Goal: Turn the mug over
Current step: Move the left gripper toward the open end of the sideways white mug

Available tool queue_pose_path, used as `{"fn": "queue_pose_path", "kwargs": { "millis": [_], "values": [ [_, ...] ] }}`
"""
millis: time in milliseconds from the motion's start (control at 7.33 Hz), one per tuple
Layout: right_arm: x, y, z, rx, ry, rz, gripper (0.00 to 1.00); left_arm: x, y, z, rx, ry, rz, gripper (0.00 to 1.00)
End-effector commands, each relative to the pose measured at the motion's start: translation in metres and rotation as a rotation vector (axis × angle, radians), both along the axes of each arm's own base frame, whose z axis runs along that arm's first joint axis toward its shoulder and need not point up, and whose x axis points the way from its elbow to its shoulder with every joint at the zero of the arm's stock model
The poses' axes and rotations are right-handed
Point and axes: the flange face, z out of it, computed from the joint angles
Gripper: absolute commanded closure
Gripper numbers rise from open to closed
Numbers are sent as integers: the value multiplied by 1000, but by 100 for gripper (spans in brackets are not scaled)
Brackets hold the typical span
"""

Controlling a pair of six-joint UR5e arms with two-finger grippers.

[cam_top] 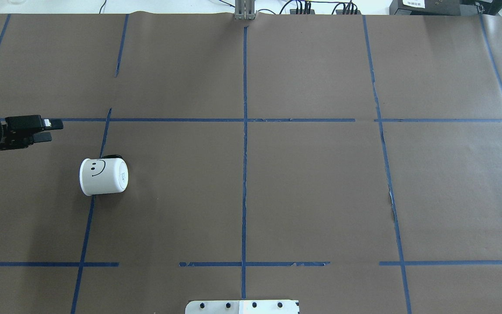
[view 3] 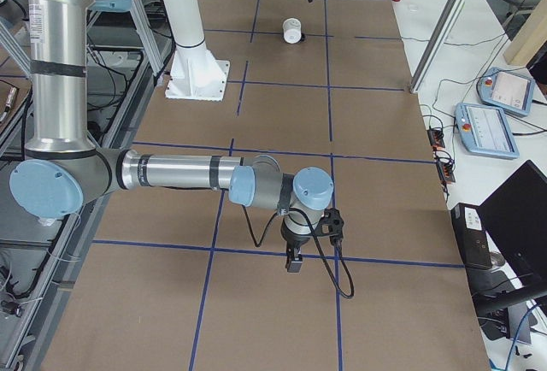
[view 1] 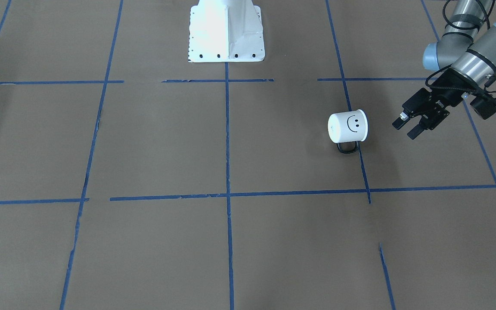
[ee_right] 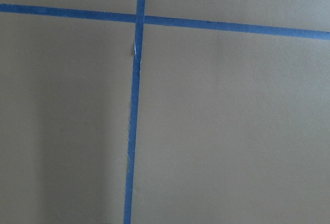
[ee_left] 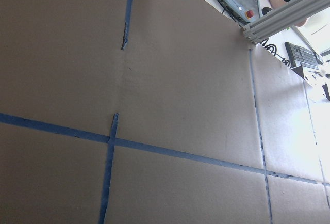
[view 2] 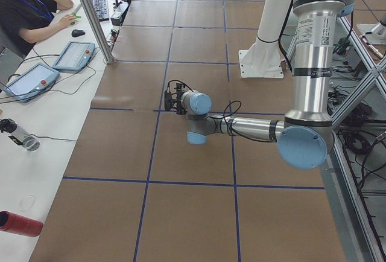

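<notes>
The white mug point(view 1: 348, 126) lies on its side on the brown table, its smiley face up and turned sideways. Its black handle point(view 1: 347, 147) rests on the table on the side away from the robot. It also shows in the overhead view point(cam_top: 103, 176) and, small, in the exterior right view point(view 3: 292, 30). My left gripper point(view 1: 408, 128) is open and empty. It hovers apart from the mug, beyond its rim end, and shows at the overhead view's left edge point(cam_top: 50, 131). My right gripper point(view 3: 293, 262) points down over the table far from the mug. I cannot tell whether it is open or shut.
Blue tape lines point(cam_top: 244, 152) divide the brown paper into squares. The white robot pedestal point(view 1: 226, 34) stands at the robot's side of the table. An operator point(view 2: 27, 8), tablets point(view 2: 73, 55) and a red bottle point(view 2: 18, 223) are on a side bench.
</notes>
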Motion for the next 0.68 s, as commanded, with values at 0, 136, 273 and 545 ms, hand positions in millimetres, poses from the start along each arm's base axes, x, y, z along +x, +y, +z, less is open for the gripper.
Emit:
{"fn": "queue_pose_path", "kwargs": {
  "millis": [0,136,273,545],
  "values": [
    [0,1,0,-1,0,0,0,27,18,22,-5,40,18,14],
    [0,1,0,-1,0,0,0,34,28,23,-15,82,44,15],
    [0,0,0,0,0,0,0,42,34,24,-16,89,59,15],
    [0,0,0,0,0,0,0,56,40,26,-18,85,85,15]
  ]
}}
